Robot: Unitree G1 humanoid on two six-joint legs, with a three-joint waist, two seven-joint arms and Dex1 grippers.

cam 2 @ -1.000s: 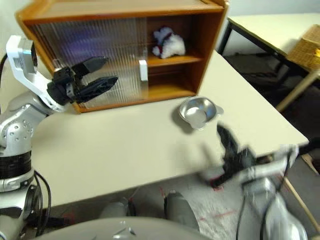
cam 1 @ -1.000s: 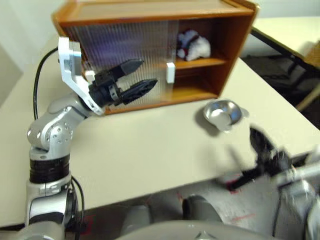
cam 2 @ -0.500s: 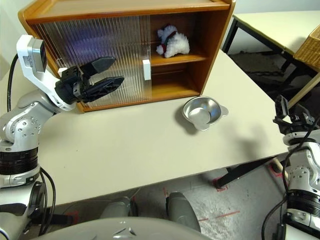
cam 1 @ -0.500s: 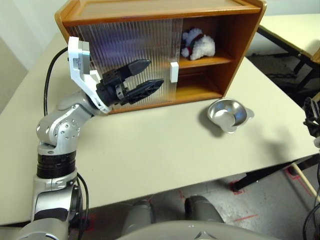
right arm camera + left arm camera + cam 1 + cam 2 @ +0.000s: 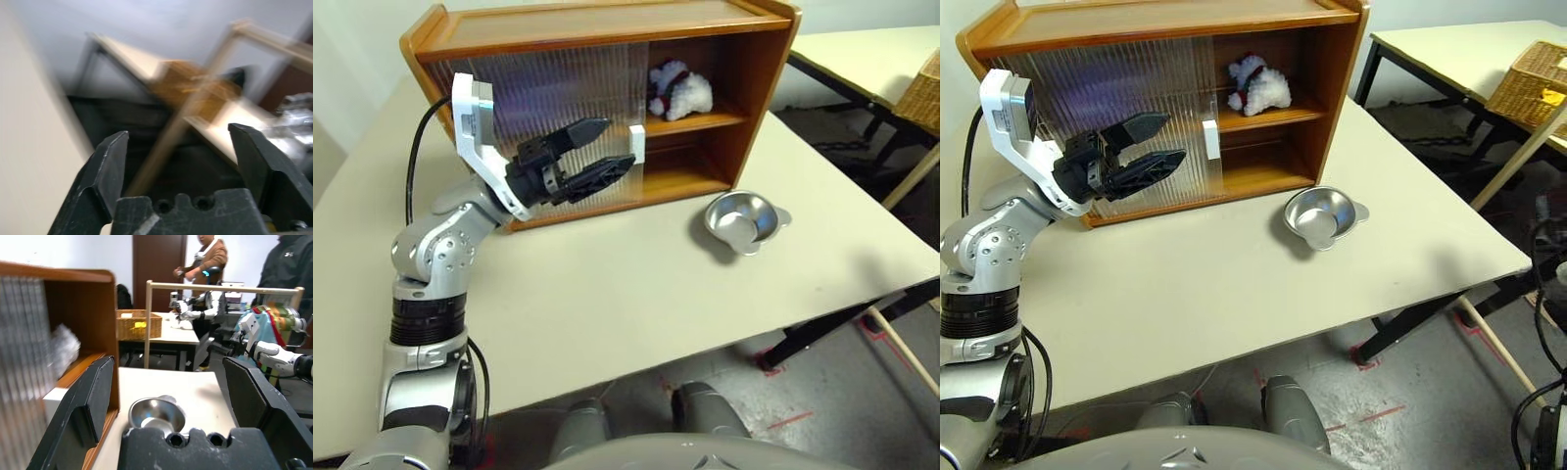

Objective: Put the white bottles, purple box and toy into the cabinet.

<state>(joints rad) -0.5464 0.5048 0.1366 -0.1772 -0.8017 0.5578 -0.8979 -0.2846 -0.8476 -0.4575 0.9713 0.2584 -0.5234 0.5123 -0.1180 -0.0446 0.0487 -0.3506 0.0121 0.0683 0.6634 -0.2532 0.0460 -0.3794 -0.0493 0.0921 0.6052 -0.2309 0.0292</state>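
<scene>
**Toy on upper shelf, claws empty**

The toy [image 5: 680, 90] sits on the cabinet's [image 5: 607, 29] upper shelf, just beyond the left claw [image 5: 597, 157], whose fingers stand apart before the ribbed door [image 5: 558, 93] near its handle [image 5: 636, 145]. A bowl [image 5: 742, 220] rests on the tabletop [image 5: 607, 284]. The right claw [image 5: 181, 166] gapes, holding nothing.

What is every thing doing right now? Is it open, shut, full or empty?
cabinet: upright on the table, right half open.
sliding door: covering the left half.
toy: sitting on the upper shelf.
steel bowl: upright on the table, empty.
left gripper: open, empty, in front of the door.
right gripper: open, empty.
</scene>
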